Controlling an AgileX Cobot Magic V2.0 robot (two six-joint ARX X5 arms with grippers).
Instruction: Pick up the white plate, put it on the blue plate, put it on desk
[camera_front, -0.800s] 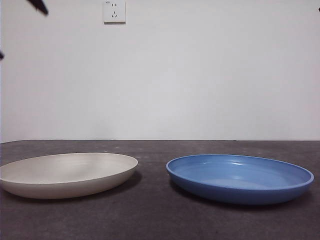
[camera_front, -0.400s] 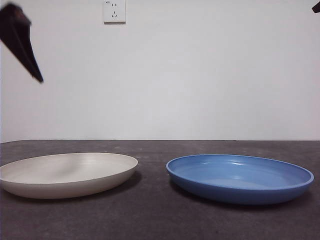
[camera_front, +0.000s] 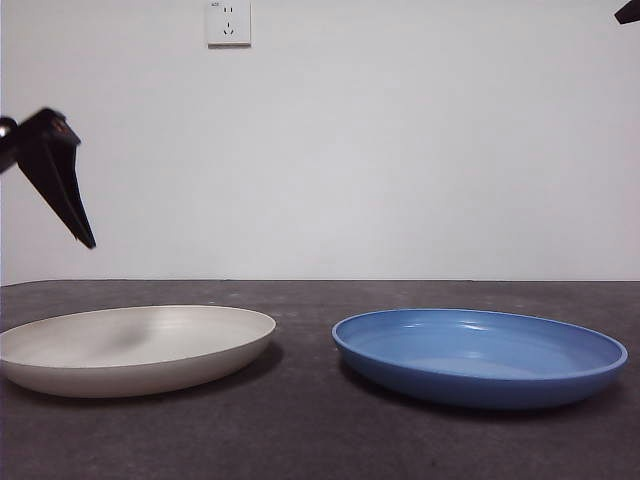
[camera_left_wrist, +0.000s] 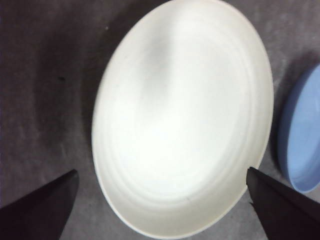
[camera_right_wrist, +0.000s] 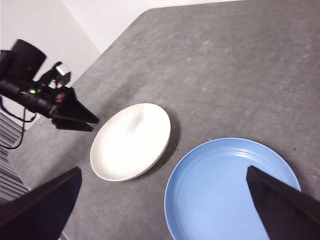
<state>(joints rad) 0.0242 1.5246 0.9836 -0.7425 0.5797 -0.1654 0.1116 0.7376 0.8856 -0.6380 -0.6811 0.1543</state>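
Note:
The white plate lies on the dark grey desk at the left. The blue plate lies beside it at the right, a gap between them. My left gripper hangs at the left edge, above the white plate's outer side. In the left wrist view it is open and empty, with the white plate below between its jaws. My right gripper is open and empty, high above both plates; the blue plate and white plate lie under it.
A wall socket is on the white wall behind the desk. The right arm shows only as a black tip at the top right corner. The desk's rounded edge runs past the left arm.
My left gripper has come down along the left edge, from the top corner to about halfway toward the white plate. The plates have not moved.

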